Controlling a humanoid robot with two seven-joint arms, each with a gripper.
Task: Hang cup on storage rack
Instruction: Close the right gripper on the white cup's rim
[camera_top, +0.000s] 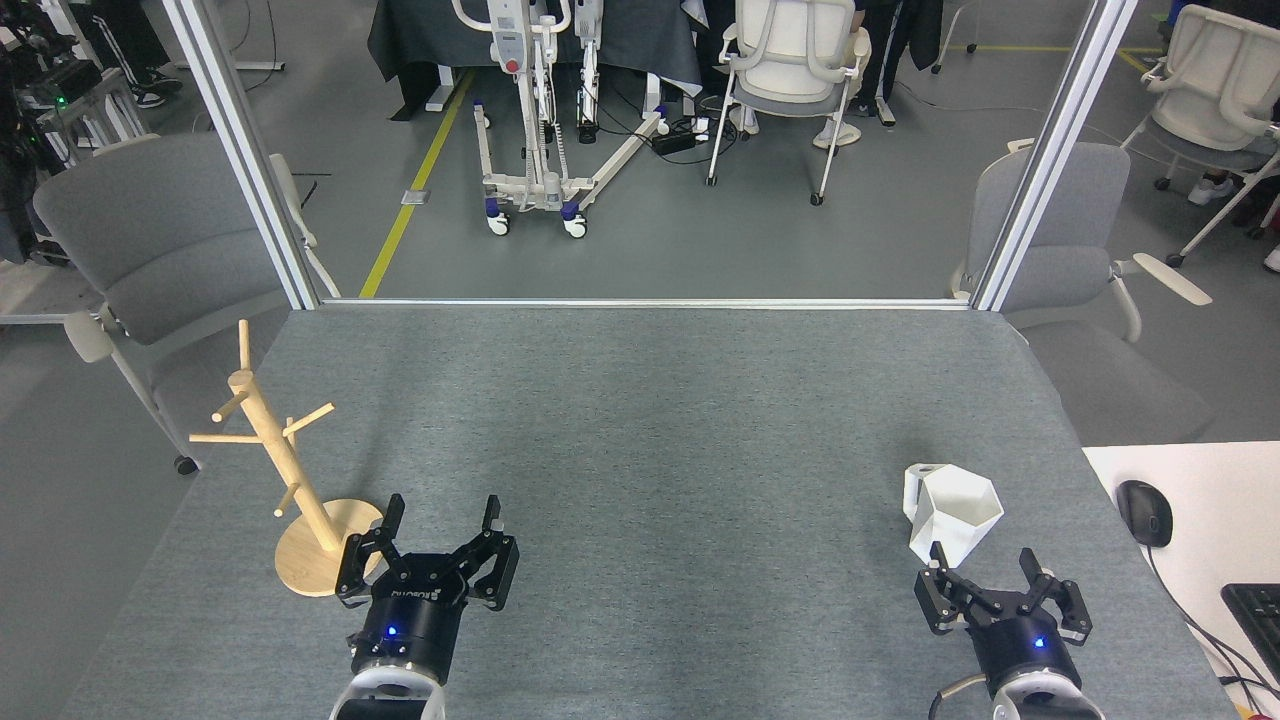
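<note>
One cup (955, 523), white, faceted and upright, stands near the bench's (650, 420) right edge, probably rigid, light, slippery; grip across its walls. Right gripper (983, 567) spread open just before it; left gripper (442, 516) open beside the storage rack (275, 450).

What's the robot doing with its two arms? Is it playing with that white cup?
Not playing, and not holding anything yet. The white cup stands on the grey table, and the right pincer is open just in front of it, close but not gripping. The left pincer is open too, beside the round base of the wooden storage rack. The rack's pegs are all bare, so the cup is not hung up yet.
</note>
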